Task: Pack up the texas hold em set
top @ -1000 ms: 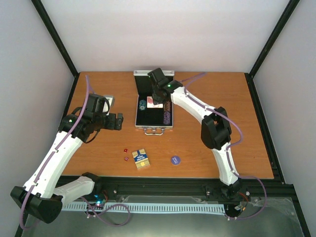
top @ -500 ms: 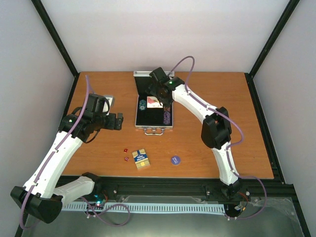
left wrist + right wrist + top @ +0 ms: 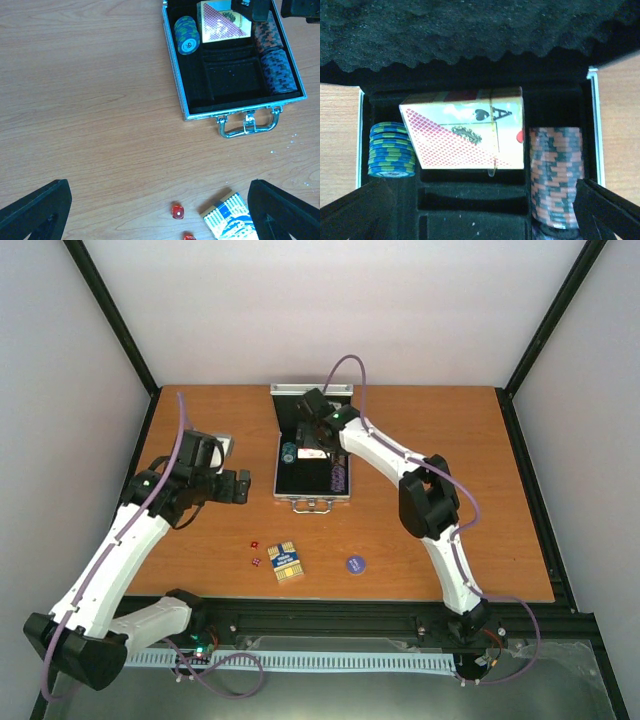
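Observation:
The silver case (image 3: 290, 495) lies open at mid-table, its lid up at the back. Inside it, in the right wrist view, a red card deck (image 3: 465, 135) rests in the rear middle slot between a blue-green chip stack (image 3: 392, 150) and a red chip stack (image 3: 555, 175). My right gripper (image 3: 310, 445) hovers open and empty over that deck. My left gripper (image 3: 240, 486) is open and empty, left of the case. The blue-yellow deck (image 3: 286, 561), two red dice (image 3: 254, 552) and the blue disc (image 3: 354, 563) lie on the table in front of the case.
In the left wrist view the case handle (image 3: 247, 125) faces me, with a dark chip stack (image 3: 275, 70) on the case's right side, two dice (image 3: 177, 211) and the blue-yellow deck (image 3: 231, 220) below. A small grey object (image 3: 222, 445) sits behind the left arm.
My right wrist has turned and shifted slightly left and lower over the case, its cable arching higher. The left arm and the loose items have not moved.

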`<state>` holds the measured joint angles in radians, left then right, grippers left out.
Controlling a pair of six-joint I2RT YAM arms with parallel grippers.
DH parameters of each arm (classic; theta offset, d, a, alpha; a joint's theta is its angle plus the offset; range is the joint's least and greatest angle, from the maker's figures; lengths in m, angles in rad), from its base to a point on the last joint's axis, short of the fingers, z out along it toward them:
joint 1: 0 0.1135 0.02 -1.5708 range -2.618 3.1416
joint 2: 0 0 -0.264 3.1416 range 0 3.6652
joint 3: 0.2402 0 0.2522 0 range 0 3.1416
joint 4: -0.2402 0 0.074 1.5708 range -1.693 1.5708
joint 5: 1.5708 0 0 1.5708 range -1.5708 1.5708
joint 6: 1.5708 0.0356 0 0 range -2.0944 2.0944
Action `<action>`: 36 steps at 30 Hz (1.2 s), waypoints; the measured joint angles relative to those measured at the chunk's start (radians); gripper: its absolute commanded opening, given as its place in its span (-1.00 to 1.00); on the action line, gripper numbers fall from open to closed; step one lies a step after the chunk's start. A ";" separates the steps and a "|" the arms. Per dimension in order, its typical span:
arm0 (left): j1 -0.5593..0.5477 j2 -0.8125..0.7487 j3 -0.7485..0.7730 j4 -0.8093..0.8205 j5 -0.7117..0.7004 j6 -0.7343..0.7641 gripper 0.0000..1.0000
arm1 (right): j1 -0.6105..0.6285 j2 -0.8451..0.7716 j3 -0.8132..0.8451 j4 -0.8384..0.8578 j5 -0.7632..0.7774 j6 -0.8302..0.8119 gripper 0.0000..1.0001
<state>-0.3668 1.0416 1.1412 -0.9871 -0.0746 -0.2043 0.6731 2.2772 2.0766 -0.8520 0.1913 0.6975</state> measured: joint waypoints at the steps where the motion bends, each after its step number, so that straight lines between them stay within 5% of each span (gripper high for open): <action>1: 0.000 0.004 0.000 0.000 0.000 0.000 0.98 | 0.004 0.000 -0.013 0.022 0.016 -0.010 0.97; 19: 0.000 0.040 -0.020 0.006 0.016 0.000 0.98 | 0.036 0.023 -0.168 0.329 0.343 0.069 0.96; 36: -0.005 0.067 -0.028 0.008 0.020 0.000 0.97 | 0.041 0.133 -0.083 0.327 0.410 0.131 0.95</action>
<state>-0.3714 1.1084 1.1130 -0.9794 -0.0547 -0.2043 0.7143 2.4104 1.9934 -0.5255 0.6018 0.8288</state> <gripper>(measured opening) 0.986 0.974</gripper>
